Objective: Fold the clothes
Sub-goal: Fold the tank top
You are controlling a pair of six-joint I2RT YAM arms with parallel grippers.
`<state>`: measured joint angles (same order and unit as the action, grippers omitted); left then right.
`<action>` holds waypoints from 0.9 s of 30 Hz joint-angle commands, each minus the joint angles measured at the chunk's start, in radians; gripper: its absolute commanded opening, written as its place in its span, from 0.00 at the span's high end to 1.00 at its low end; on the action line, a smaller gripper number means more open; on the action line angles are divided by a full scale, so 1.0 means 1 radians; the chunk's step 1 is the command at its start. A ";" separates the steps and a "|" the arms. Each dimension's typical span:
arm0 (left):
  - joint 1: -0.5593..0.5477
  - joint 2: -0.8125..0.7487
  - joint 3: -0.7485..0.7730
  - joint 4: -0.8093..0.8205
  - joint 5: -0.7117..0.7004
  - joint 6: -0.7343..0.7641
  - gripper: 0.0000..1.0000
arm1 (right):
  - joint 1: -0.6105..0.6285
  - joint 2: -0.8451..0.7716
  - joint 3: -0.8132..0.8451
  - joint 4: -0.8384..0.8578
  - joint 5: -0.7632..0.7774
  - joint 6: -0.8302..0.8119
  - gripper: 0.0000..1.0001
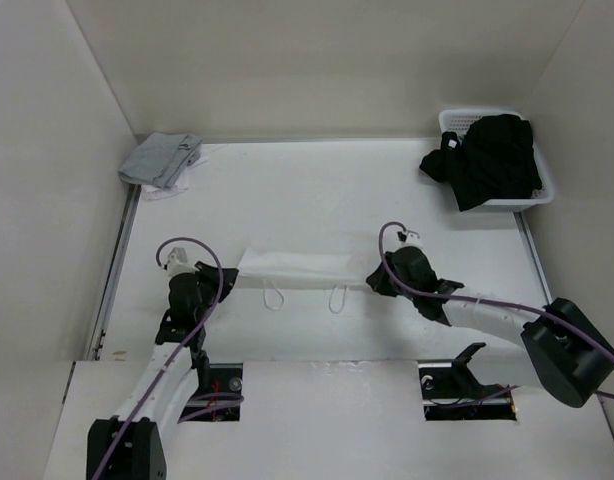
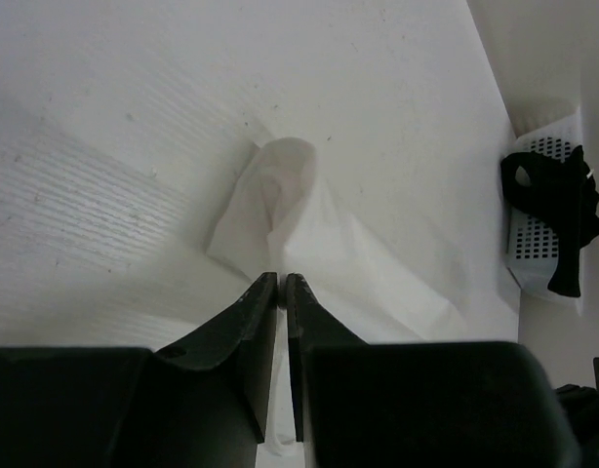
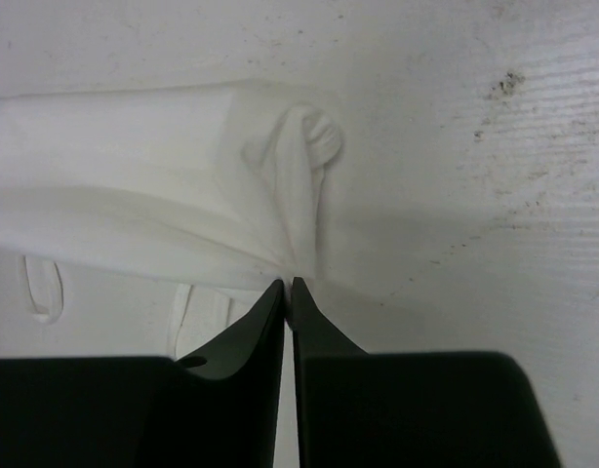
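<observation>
The left gripper (image 2: 282, 283) has its two black fingers pressed almost together, with only a thin slit between them. They pinch one end of a white camisole (image 1: 297, 267), and the thin fabric rises into a soft rounded fold just past the fingertips. The right gripper (image 3: 289, 286) is closed the same way on the opposite end. There the cloth gathers into a small puckered ridge at the tips.

Between the two grippers, the camisole is stretched into a narrow flat band on the white table (image 1: 317, 190). Its two looped straps (image 1: 275, 297) hang off the band's edge on the side away from a white basket (image 1: 543, 190). The camisole lies well apart from that basket, to its left and closer to the arm bases.

The basket sits in the table's far right corner. A black garment (image 1: 492, 155) is heaped in the basket and spills over its left rim. Far to the left of the basket, along the same back edge, lies a folded grey cloth (image 1: 162, 158).
</observation>
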<state>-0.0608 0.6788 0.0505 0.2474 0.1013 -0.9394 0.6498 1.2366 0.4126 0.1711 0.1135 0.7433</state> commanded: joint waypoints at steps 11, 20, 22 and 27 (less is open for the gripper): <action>-0.074 -0.119 0.116 -0.097 -0.049 -0.033 0.77 | 0.046 -0.226 0.098 -0.208 0.075 0.011 0.64; -0.478 0.385 0.249 0.271 -0.293 0.011 0.75 | 0.029 0.137 0.258 0.022 -0.054 -0.024 0.91; -0.462 0.485 0.244 0.354 -0.279 0.008 0.75 | -0.002 0.208 0.264 0.063 -0.054 -0.018 0.91; -0.374 0.602 0.178 0.466 -0.229 -0.018 0.75 | -0.065 0.291 0.216 0.114 -0.048 0.039 0.92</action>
<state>-0.4698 1.2694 0.2584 0.5488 -0.1272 -0.9482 0.6109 1.5181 0.6399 0.1787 0.0696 0.7532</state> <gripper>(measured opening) 0.244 0.083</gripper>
